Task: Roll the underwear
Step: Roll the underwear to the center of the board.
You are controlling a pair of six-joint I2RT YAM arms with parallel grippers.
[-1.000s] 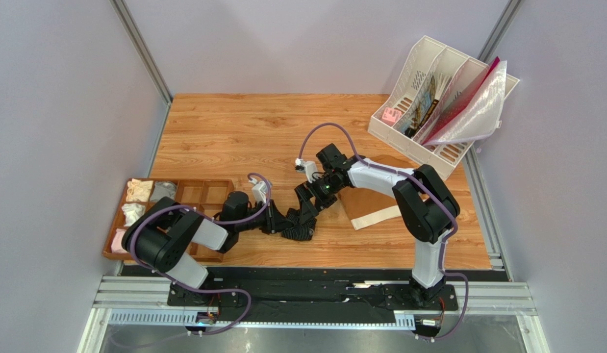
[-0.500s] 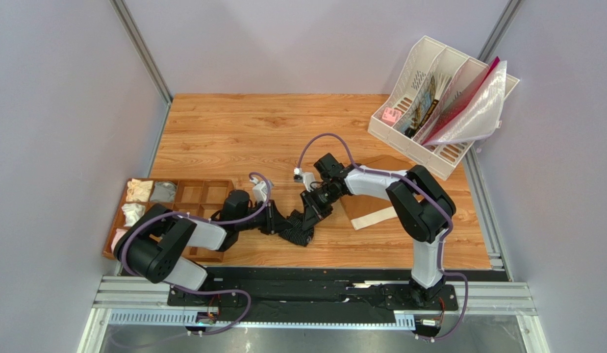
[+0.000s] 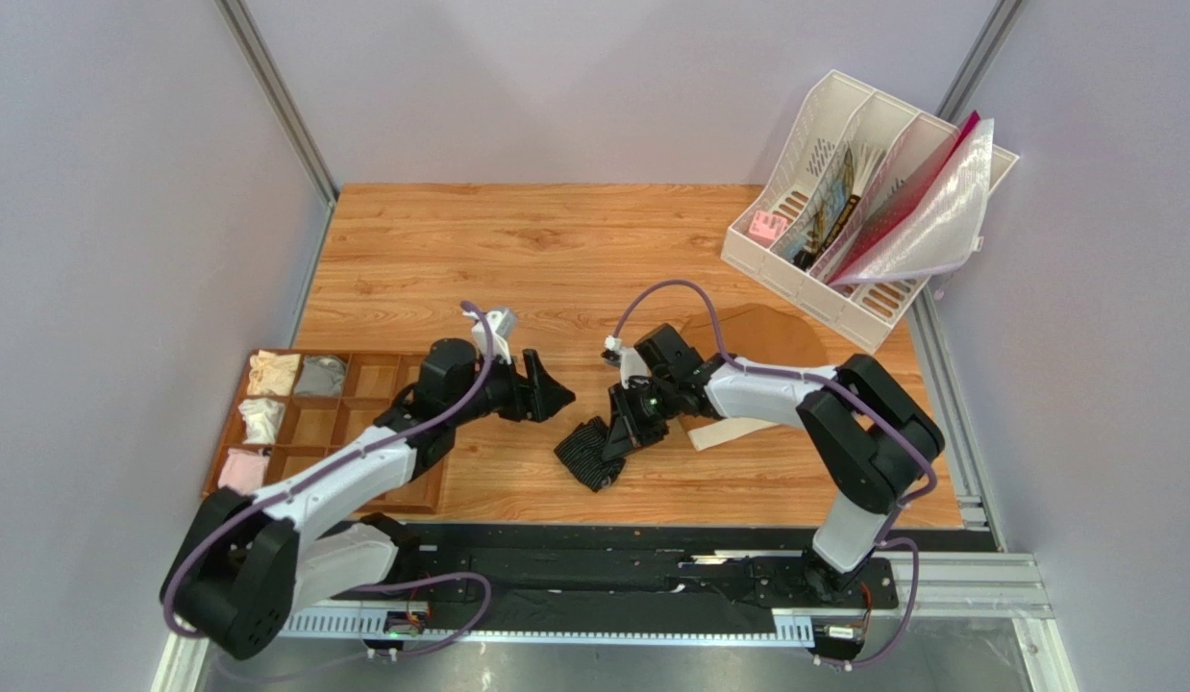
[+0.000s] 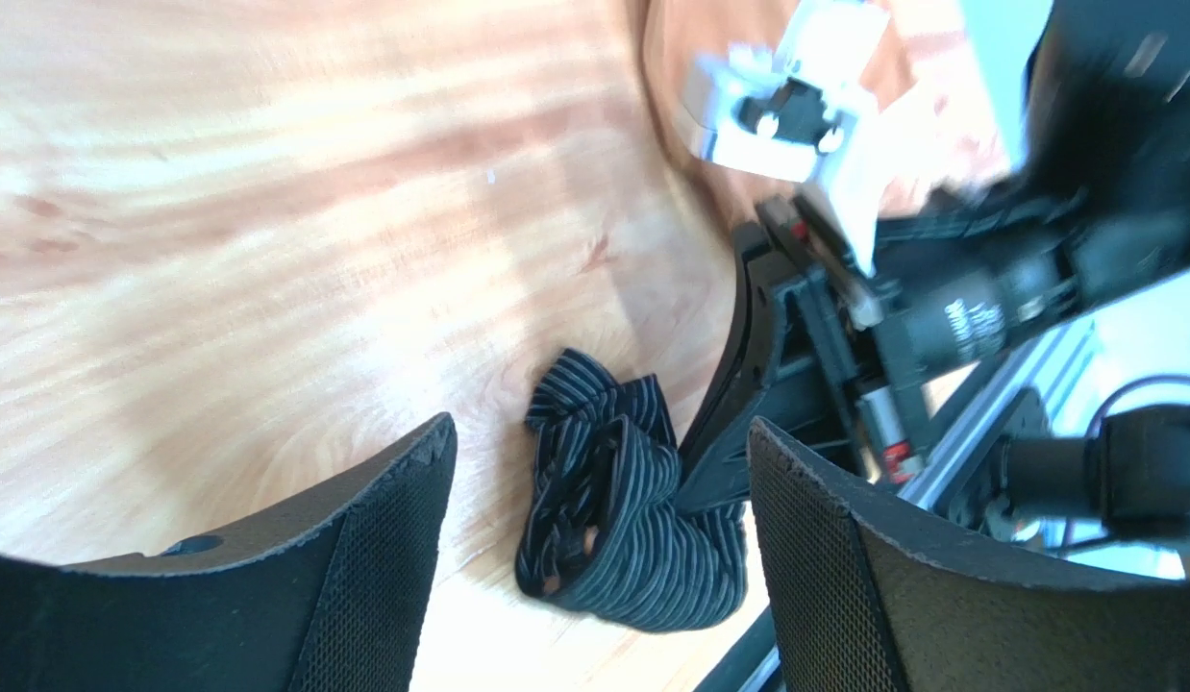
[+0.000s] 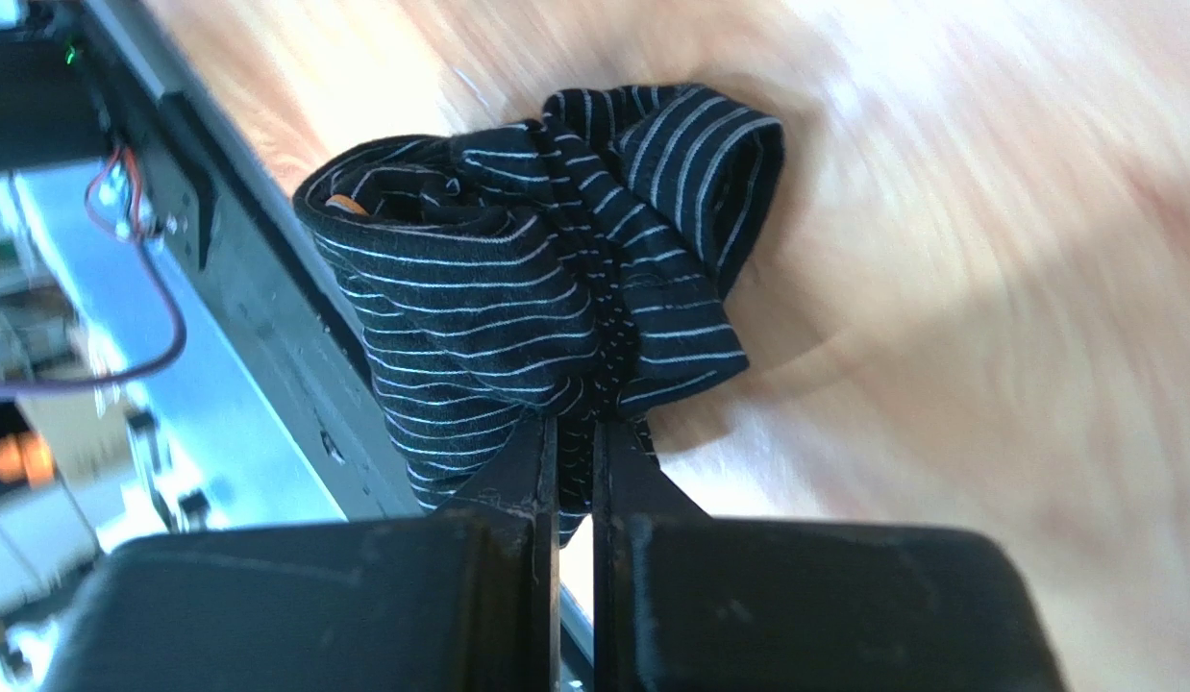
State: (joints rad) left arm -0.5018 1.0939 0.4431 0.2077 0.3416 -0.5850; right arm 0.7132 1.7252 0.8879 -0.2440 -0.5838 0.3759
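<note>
Your right gripper [image 5: 574,433] pinches the bunched underwear [image 3: 589,451], which lies by the table's [image 3: 457,245] near edge. Your left gripper [image 3: 546,392] hangs spread just left of and beyond it, jaws facing the bundle.

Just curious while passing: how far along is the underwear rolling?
Done: the black pale-striped fabric underwear is already bunched into a loose bundle. In hand: the right claw pinches it. The left claw hangs open, apart. Left: probably tightening the roll.
</note>
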